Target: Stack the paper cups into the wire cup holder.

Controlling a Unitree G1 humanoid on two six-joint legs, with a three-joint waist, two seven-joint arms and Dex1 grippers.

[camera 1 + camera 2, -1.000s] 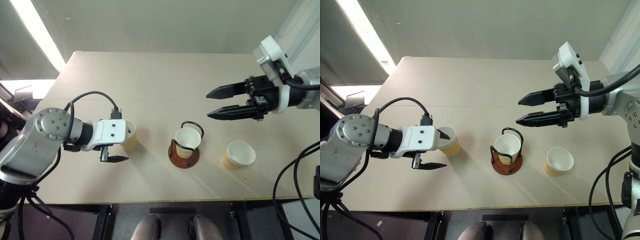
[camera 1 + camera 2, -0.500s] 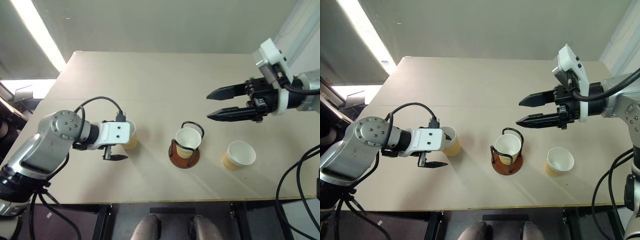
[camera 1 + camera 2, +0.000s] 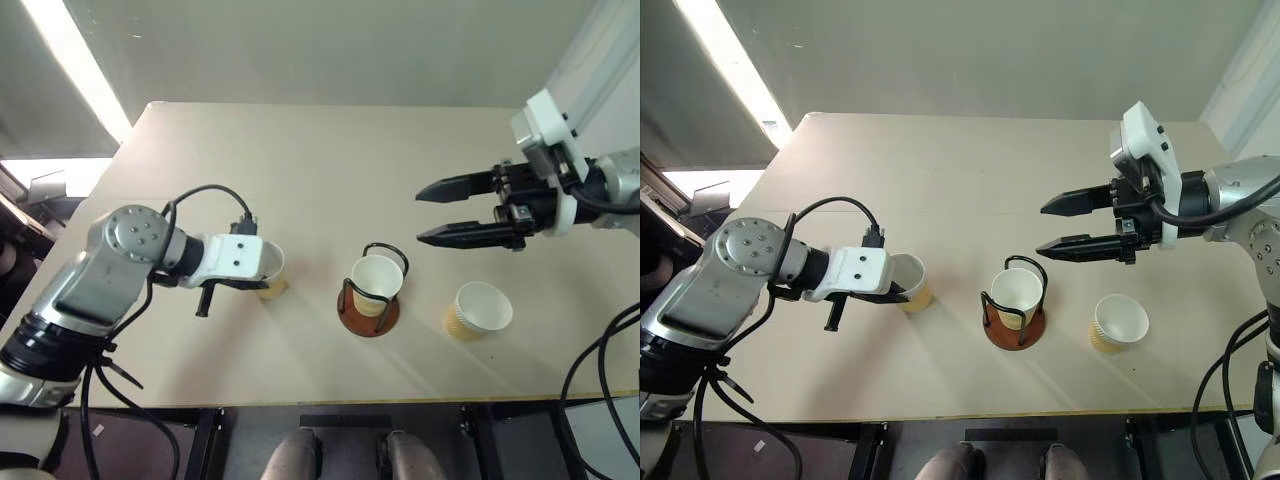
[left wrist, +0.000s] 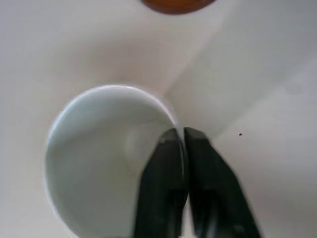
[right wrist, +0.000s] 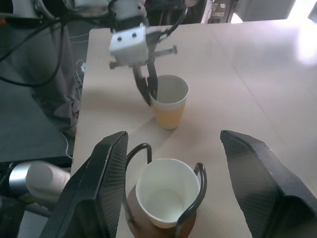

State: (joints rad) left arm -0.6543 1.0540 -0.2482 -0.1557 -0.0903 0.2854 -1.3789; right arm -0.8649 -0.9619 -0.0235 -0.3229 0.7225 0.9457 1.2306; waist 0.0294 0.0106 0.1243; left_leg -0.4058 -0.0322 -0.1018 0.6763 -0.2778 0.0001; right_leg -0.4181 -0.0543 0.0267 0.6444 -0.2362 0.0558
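— Three paper cups on the table (image 3: 330, 150), and one has just changed status. A second ago the left gripper (image 4: 179, 141) stood wide beside the left cup (image 3: 270, 272); now its two fingers are pinched together on that cup's rim, one finger inside the white wall and one outside.

— So it has it?

— Clamped on the rim, yes, but the cup sits on the table; I'd judge the lift is the next thing. It looks to have been nudged a little toward the wire cup holder (image 3: 369, 310) as the hand closed in.

— And the holder?

— Just off to the right of that hand, with one cup (image 3: 376, 280) already seated between the wire loops, leaning slightly. That one counts as done.

— The other arm?

— The right gripper (image 3: 431, 213) hangs above the table, jaws spread wide with nothing between them, barely moved. The third cup (image 3: 478, 309) stands below and slightly right of those fingertips, untouched.

— What does that mean overall?

— Roughly a third done. The pinched cup must be lifted and dropped into the seated one, and a thin rim grip could let it swing.
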